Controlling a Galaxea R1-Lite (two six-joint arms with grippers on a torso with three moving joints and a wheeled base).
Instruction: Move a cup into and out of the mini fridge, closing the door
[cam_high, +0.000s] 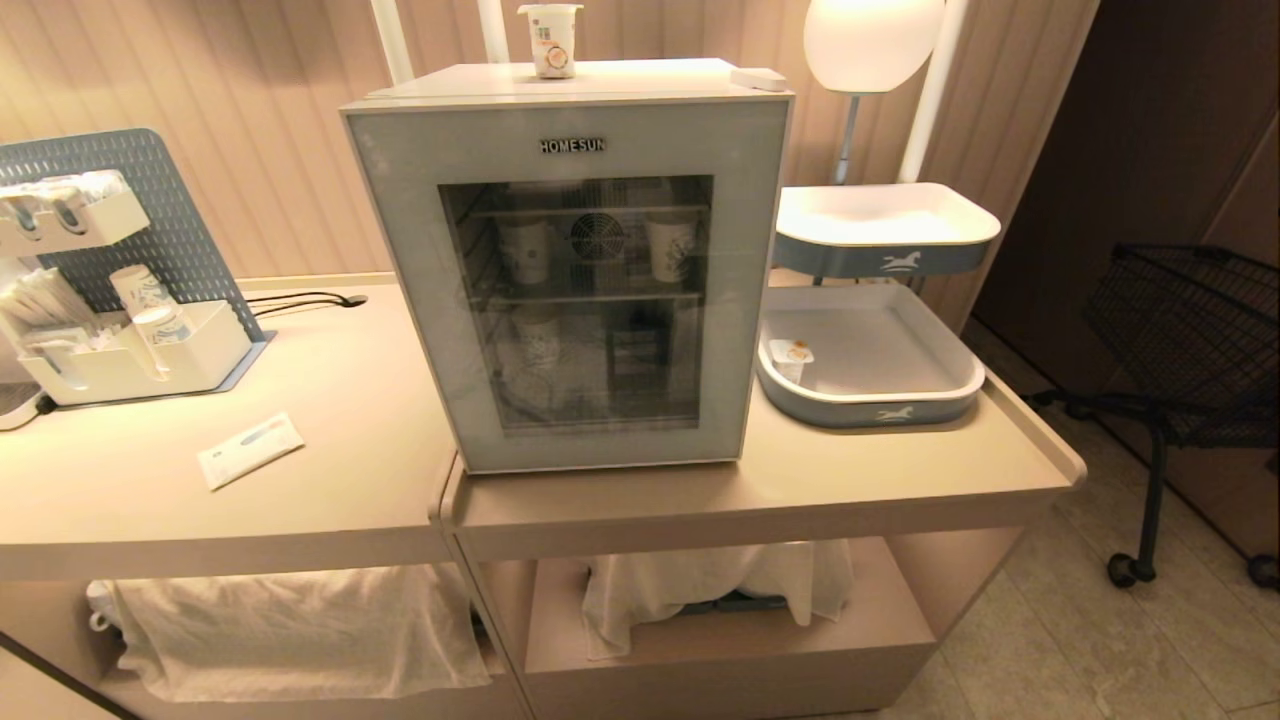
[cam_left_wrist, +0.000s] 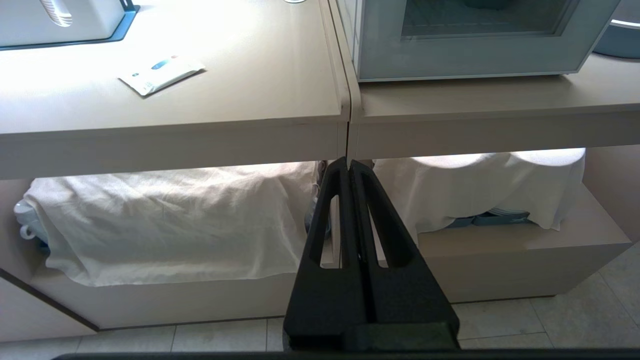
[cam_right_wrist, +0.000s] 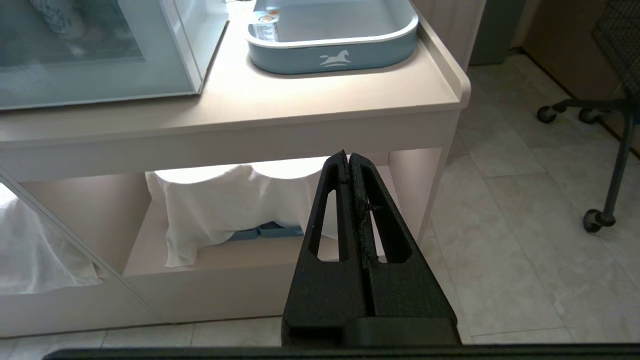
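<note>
The mini fridge (cam_high: 570, 270) is sitting on the right-hand worktop (cam_high: 850, 470), its left front corner right at the seam between the two worktops, leaving a bare strip along the front edge and open surface out to the raised lip at the right edge. The door (cam_high: 590, 440) is lying flush and closed, its pale grey frame surrounding the dark window. The cup (cam_high: 550, 38) is standing upright on the fridge's top, near the back edge, white and tapered with a wide flanged rim, printed text and an orange-brown picture low on its side. Behind the glass, two patterned paper cups (cam_high: 525, 250) are standing on the upper wire shelf either side of the round fan, and another is showing on the shelf below. Just beside the fridge's right side a blue-grey tray (cam_high: 870, 410) is holding one tiny white cup (cam_high: 795, 355) in its near-left corner; a second, raised tray (cam_high: 885, 255) is sitting behind it. On the left worktop a flat sachet (cam_high: 250, 450) is lying toward the front edge, with a white organiser (cam_high: 130, 360) of cups further back. Both arms are hanging below the worktop's front edge, facing the cloth-draped lower shelves: the left gripper (cam_left_wrist: 348, 162) and the right gripper (cam_right_wrist: 346, 156) are each clenched tight on nothing.
</note>
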